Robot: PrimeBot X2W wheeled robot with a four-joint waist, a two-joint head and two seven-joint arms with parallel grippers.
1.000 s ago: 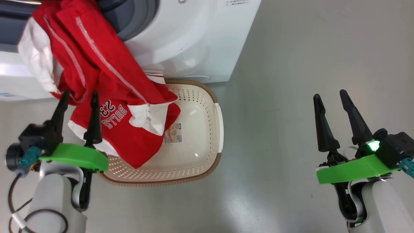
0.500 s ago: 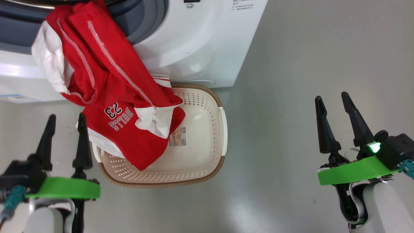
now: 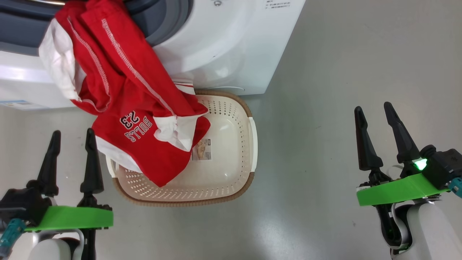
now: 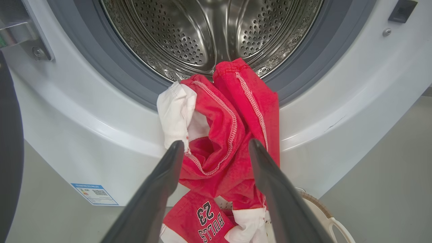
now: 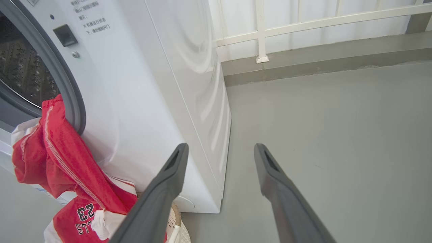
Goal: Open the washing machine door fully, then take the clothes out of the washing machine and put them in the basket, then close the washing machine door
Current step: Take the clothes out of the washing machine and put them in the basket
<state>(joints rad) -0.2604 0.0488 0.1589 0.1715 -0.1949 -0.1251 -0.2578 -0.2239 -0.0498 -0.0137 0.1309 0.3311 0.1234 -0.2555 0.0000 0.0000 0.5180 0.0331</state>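
Observation:
The red clothes [image 3: 137, 101], a "BULLS 23" jersey bunched with white cloth [image 3: 59, 72], hang from the washing machine [image 3: 223, 47] mouth over its front, their lower end lying in the basket [image 3: 231, 119]. In the left wrist view the clothes [image 4: 219, 128] spill over the grey gasket below the steel drum [image 4: 202, 30]. The dark rim of the washing machine door [image 4: 8, 152] stands swung aside at the left edge. My left gripper [image 3: 72, 133] is open, short of the cloth and left of the basket. My right gripper [image 3: 372, 106] hangs open over bare floor, far right.
The basket sits on grey floor against the machine's front. A blue label sticker [image 4: 94, 194] is low on the machine's front. In the right wrist view the machine's white side [image 5: 189, 84] is at the left; a white railing [image 5: 303, 23] and low kerb run behind.
My left gripper has drawn back from the hanging jersey, its open fingers now apart from the cloth. The head camera has shifted a little. The clothes and right arm have not moved.

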